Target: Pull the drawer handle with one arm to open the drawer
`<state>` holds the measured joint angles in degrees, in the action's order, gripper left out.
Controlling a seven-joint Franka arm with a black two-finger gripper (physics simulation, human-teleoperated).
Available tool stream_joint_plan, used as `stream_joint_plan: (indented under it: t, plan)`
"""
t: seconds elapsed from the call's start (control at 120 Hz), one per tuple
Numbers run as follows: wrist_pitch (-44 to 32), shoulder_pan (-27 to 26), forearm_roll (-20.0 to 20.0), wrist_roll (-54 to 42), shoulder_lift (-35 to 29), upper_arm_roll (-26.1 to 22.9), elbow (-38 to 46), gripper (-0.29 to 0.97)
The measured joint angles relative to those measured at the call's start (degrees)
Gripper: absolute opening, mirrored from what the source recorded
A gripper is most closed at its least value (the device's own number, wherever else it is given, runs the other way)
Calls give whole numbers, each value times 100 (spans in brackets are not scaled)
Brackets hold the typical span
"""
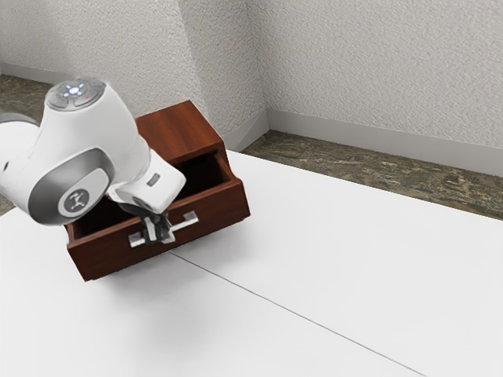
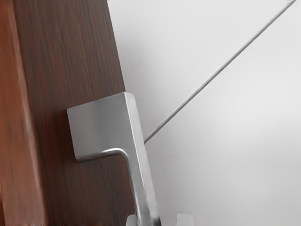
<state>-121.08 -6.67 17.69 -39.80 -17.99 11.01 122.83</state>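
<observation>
Item: drawer (image 1: 206,210), dark reddish wood, one only, standing partly out of its cabinet (image 1: 169,129) with a dark opening showing behind the front panel. Handle (image 1: 185,221): brushed-metal bar on two angled brackets, mounted across the drawer front; in the wrist view one bracket and the bar (image 2: 123,136) stand off the wood grain of the front. Gripper (image 1: 157,230): black, two-finger, set down over the handle near its middle, fingers spread and straddling the bar; at the wrist view's lower edge one pale fingertip (image 2: 133,219) lies against the bar, the other a little apart from it, so the bar is not pinched. Arm (image 1: 78,157): white with grey joints, entering from the exterior view's left and covering part of the cabinet. Location: cabinet sits on a white table (image 1: 354,259), toward the exterior view's left and near the back edge. Table bears a thin dark seam (image 1: 275,302) running diagonally from under the drawer. Surroundings: textured pale walls, grey skirting, mottled dark floor (image 1: 377,169).
</observation>
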Motion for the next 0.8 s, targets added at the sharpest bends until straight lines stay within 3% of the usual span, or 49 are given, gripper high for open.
stream_joint_plan:
  t: [0.375,0.8]
  plan:
    - [-2,-266,-115,40,-382,-27,394,-11]
    - [-2,-128,-446,66,-480,-301,502,-6]
